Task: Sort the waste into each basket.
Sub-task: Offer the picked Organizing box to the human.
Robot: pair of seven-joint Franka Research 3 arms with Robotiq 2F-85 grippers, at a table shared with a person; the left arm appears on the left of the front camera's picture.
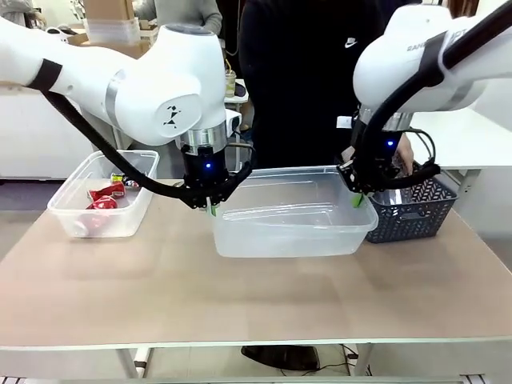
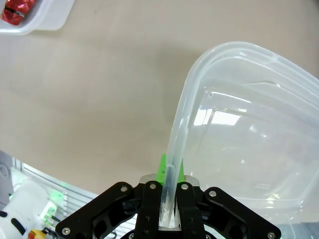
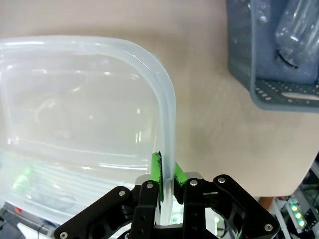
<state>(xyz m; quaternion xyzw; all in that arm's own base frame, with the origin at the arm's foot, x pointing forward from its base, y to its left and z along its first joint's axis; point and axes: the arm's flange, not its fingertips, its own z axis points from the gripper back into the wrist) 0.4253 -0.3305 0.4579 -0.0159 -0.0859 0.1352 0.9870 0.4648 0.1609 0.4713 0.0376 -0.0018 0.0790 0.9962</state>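
Observation:
A large clear tub is held up above mid-table with nothing visible inside it. My left gripper is shut on its left rim, the wall pinched between the green pads. My right gripper is shut on its right rim the same way. A second clear tub at the left holds red cans; a red can shows in the left wrist view's top corner. A see-through bottle lies in the dark lattice basket.
The dark blue lattice basket stands beside the large tub's right end. A person in dark clothes stands at the far side. Bare tabletop lies in front of the tubs.

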